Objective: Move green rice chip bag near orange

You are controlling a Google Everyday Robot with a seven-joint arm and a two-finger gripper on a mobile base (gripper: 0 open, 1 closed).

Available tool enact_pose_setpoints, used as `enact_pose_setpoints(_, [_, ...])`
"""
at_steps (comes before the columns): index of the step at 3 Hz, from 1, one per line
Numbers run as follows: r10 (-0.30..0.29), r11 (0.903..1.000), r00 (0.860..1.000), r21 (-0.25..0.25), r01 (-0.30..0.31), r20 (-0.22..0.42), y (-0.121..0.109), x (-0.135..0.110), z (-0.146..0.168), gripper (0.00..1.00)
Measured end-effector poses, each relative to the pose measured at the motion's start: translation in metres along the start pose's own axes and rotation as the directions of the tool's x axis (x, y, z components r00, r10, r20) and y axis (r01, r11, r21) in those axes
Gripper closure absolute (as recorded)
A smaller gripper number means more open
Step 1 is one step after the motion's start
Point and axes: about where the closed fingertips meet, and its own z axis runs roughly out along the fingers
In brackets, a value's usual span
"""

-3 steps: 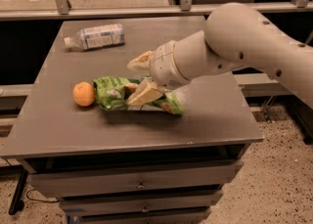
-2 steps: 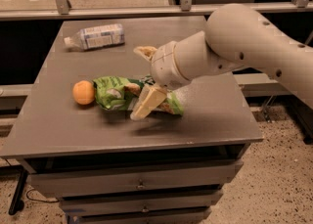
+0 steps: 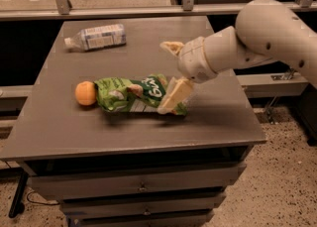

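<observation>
End effector (image 3: 167,76) spread wide, holding nothing; lower finger over the bag's (image 3: 130,93) near end. Bag lies flat on bench (image 3: 223,117), far end touching orange (image 3: 85,93). I judge it placed.

Grey desk (image 3: 218,122), flat-topped, with drawers (image 3: 141,187) stacked under the front edge (a small knob at the middle of each). Near the far left corner, a clear plastic bottle (image 3: 96,36) lying on its side, white-blue label, cap end pointing left, well apart from the hand (image 3: 167,76) over the desk's middle right. Behind, a metal rail (image 3: 124,12) with upright posts. Below, speckled floor (image 3: 282,181), with a thin cable (image 3: 37,200) at lower left.
</observation>
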Motion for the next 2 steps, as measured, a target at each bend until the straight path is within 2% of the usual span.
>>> enact_pose_setpoints(1, [0.038, 0.9989, 0.999, 0.028, -0.037, -0.014, -0.033, 0.032, -0.049, 0.0])
enact_pose_setpoints(2, [0.053, 0.9973, 0.998, 0.053, -0.05, -0.045, -0.054, 0.04, -0.093, 0.0])
